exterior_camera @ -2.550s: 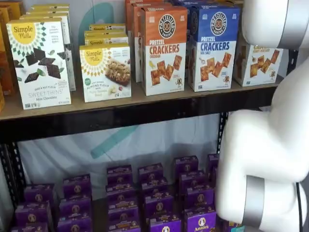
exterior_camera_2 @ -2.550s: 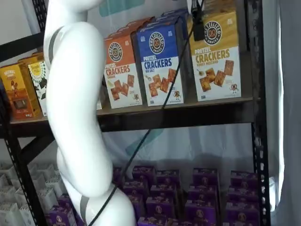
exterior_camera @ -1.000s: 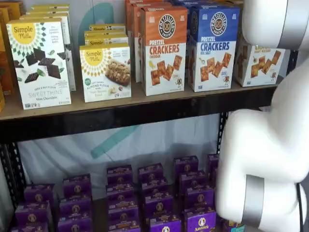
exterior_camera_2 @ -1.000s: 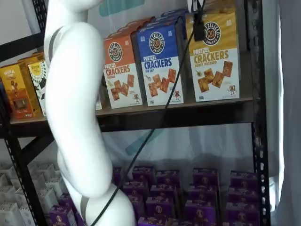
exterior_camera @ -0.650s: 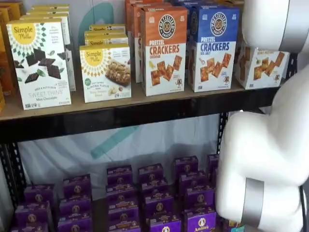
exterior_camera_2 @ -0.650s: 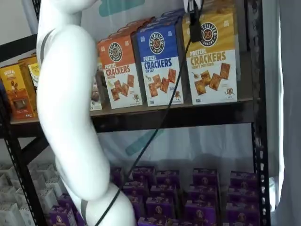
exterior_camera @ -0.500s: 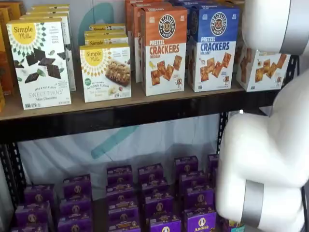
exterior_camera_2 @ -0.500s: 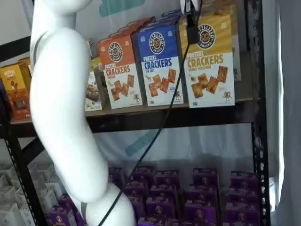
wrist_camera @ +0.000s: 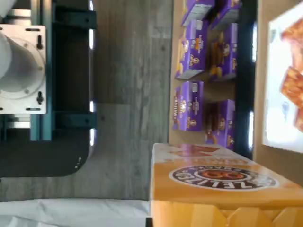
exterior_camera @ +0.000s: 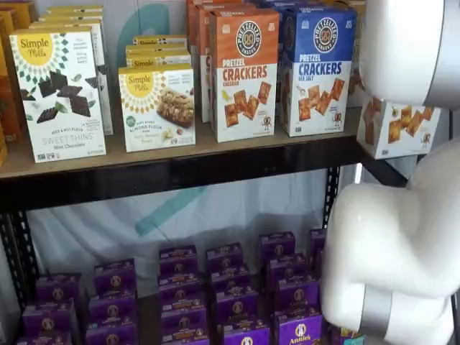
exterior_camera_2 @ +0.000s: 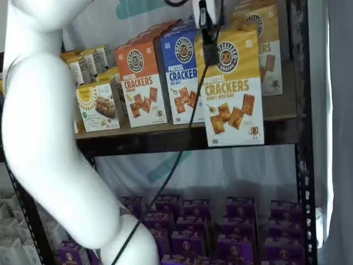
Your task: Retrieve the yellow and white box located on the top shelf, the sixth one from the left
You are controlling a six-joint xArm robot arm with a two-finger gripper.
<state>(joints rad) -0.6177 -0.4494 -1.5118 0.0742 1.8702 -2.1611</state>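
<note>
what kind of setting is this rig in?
Likely a mock retail shelf in a lab: boxed snacks faced in rows on the top shelf, purple boxes below, a sheet hung behind, the yellow and white box pulled forward.

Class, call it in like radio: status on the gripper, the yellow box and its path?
Gripper shut on yellow box. Box lifted, hanging out past the top shelf rail. Another yellow box stands behind on the shelf. Path out front looks clear.

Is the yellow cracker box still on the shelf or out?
Out. The tall yellow and white cardboard box hangs before the tan wooden top shelf, its bottom in front of the rail.
</note>
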